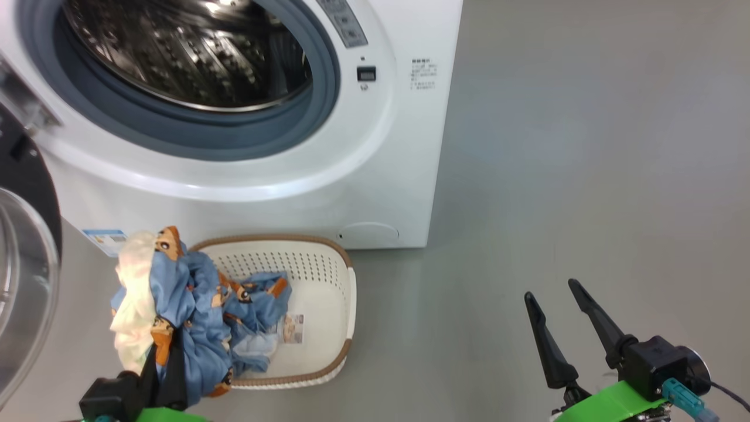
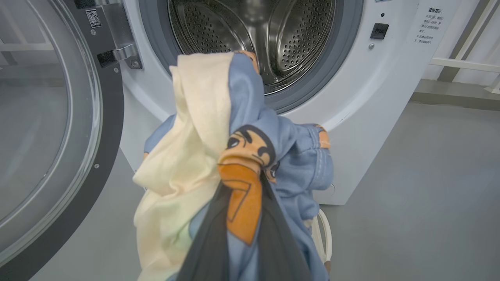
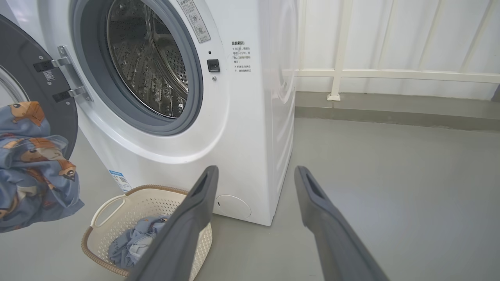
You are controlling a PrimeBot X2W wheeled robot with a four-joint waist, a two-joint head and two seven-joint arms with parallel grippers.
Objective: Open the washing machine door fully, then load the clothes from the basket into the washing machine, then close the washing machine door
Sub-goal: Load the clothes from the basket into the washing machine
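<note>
I have the left gripper [image 1: 161, 366] pinched tight on a bundle of the clothes [image 1: 176, 299], light blue fabric with orange cartoon prints and a cream piece folded in with it. In the left wrist view the two dark fingers [image 2: 211, 242] squeeze an orange-printed fold, and the bundle [image 2: 195, 128] hangs in the air in front of the washing machine [image 2: 351, 117], below the mouth of its perforated steel drum [image 2: 273, 39]. From the head camera the bundle is raised above the left end of the basket [image 1: 345, 293], with its lower folds hanging clear of it.

More blue cloth [image 1: 258, 310] lies on the basket floor beside a label sticker [image 1: 293, 328]. The basket sits on the grey floor [image 1: 586, 176] just in front of the washing machine [image 1: 351, 176].

The washing machine door [image 1: 29, 176] stands swung wide open to the left, black ring and glass bowl clear of the grey rubber seal [image 1: 234, 140]. I see no clothing in the drum [image 1: 193, 53].

My right gripper [image 1: 551, 291] hovers over bare floor, well to the right of the basket, fingers spread wide and holding nothing. In the right wrist view its fingers [image 3: 195, 218] point towards the machine's lower front corner [image 3: 242, 136], with the basket [image 3: 156, 188] to their left.
</note>
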